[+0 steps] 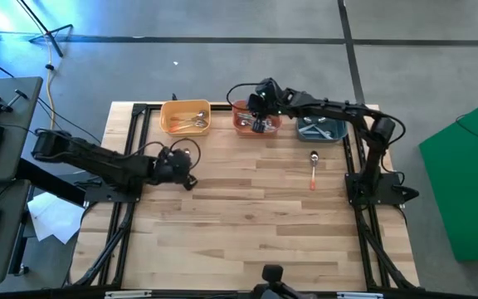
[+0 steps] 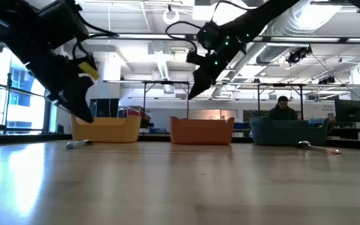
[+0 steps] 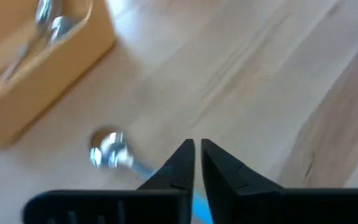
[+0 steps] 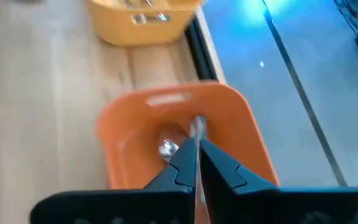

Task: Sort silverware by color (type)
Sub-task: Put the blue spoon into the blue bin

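My right gripper (image 1: 260, 119) (image 4: 197, 144) hovers over the orange bin (image 1: 243, 124) (image 4: 241, 130), shut and empty. A spoon's bowl (image 4: 166, 148) lies inside that bin. My left gripper (image 1: 185, 166) (image 3: 197, 149) is shut and hangs above the table, near the yellow bin (image 1: 185, 116) (image 3: 36, 87). Right under it a light-blue-handled spoon (image 3: 110, 151) (image 2: 77, 144) lies flat on the wood. An orange-red-handled spoon (image 1: 314, 169) (image 2: 317, 147) lies on the table in front of the dark teal bin (image 1: 322, 129). My right gripper holds nothing between its two fingers. A spoon's silver stem (image 4: 197, 126) shows past the fingertips, inside the orange bin. It lies in the bin. The fingers hide the rest of the spoon.
Three bins stand in a row at the table's far edge: yellow (image 2: 105, 129), orange (image 2: 202, 131), dark teal (image 2: 289, 132). The yellow and teal bins hold several spoons. A person (image 2: 283, 109) sits in the room behind. Bare wood stretches toward the near edge.
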You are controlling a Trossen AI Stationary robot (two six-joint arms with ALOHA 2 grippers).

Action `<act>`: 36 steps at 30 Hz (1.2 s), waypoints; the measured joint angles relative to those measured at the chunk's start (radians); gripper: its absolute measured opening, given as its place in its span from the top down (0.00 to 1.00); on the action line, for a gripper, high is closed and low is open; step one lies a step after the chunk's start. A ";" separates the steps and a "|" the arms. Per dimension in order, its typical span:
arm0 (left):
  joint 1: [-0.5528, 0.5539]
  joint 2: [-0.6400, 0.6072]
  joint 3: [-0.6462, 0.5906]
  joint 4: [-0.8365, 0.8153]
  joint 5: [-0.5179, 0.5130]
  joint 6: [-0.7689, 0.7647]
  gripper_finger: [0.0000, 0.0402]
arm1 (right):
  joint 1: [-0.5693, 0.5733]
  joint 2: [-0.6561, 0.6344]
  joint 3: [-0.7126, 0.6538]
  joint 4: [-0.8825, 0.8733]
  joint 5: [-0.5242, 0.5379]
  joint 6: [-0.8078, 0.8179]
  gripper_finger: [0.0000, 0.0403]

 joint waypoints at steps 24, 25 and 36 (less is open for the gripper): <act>0.203 0.163 0.003 -0.043 0.031 -0.307 0.58 | 0.183 -0.643 -0.806 0.802 0.003 0.084 1.00; 0.213 0.172 0.003 -0.021 0.047 -0.286 0.59 | 0.188 -0.660 -0.811 0.801 0.004 0.084 1.00; 0.283 0.301 0.009 0.158 0.125 -0.099 0.73 | 0.199 -0.699 -0.818 0.772 0.005 0.087 1.00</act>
